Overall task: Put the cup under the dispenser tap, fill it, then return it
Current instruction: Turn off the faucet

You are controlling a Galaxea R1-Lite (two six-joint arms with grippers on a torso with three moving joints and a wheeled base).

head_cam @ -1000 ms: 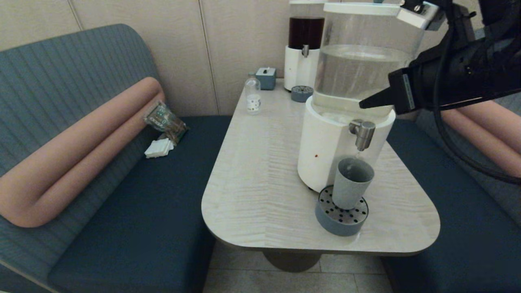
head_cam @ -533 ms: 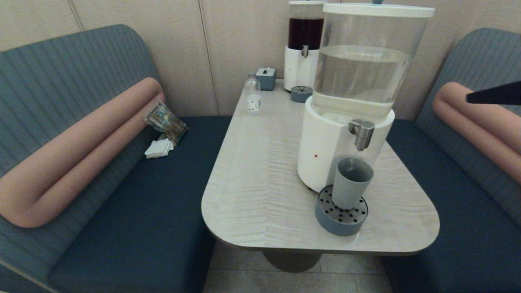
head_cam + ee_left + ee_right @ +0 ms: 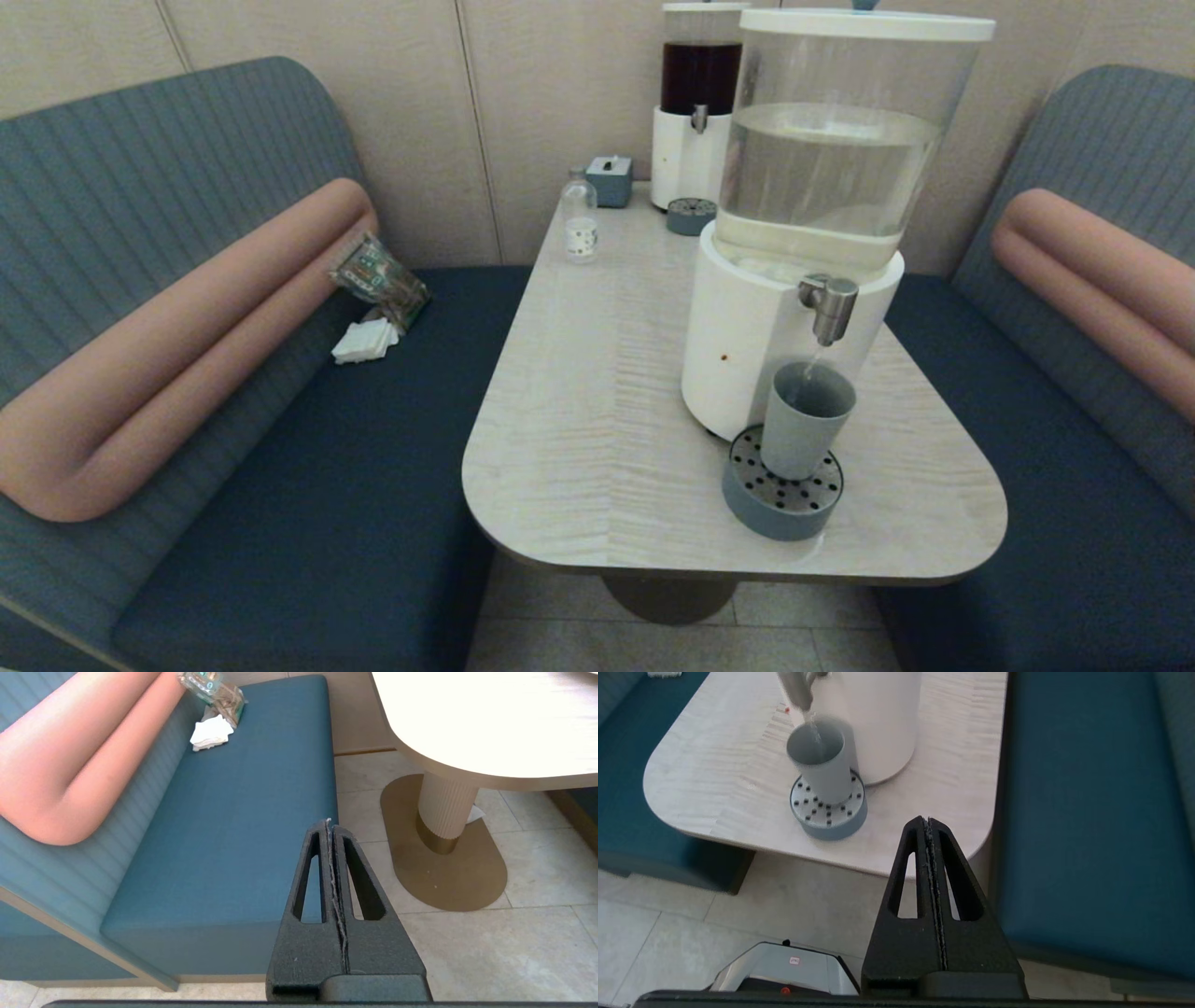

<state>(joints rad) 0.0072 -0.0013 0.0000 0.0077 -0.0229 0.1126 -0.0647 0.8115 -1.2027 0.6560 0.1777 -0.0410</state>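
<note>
The grey-blue cup (image 3: 807, 420) (image 3: 822, 763) stands upright on a round perforated drip tray (image 3: 782, 495) (image 3: 829, 807), directly under the silver dispenser tap (image 3: 829, 305) (image 3: 796, 688). A thin stream of liquid falls from the tap into the cup. The tap belongs to the big white-based dispenser (image 3: 812, 224) with a clear tank. My right gripper (image 3: 928, 821) is shut and empty, hanging off the table's near right corner, well back from the cup. My left gripper (image 3: 329, 823) is shut and empty, parked low over the floor beside the left bench. Neither arm shows in the head view.
A slimmer dispenser with dark red liquid (image 3: 695, 103), its small drip tray (image 3: 692, 215), a small clear bottle (image 3: 580, 220) and a grey box (image 3: 611, 177) stand at the table's far end. A snack packet (image 3: 378, 278) and napkins (image 3: 366, 340) lie on the left bench. The table pedestal (image 3: 446, 812) stands on the floor.
My right arm has pulled away from the dispenser's top to the right and left the head view. Liquid keeps running into the cup, which has not moved.
</note>
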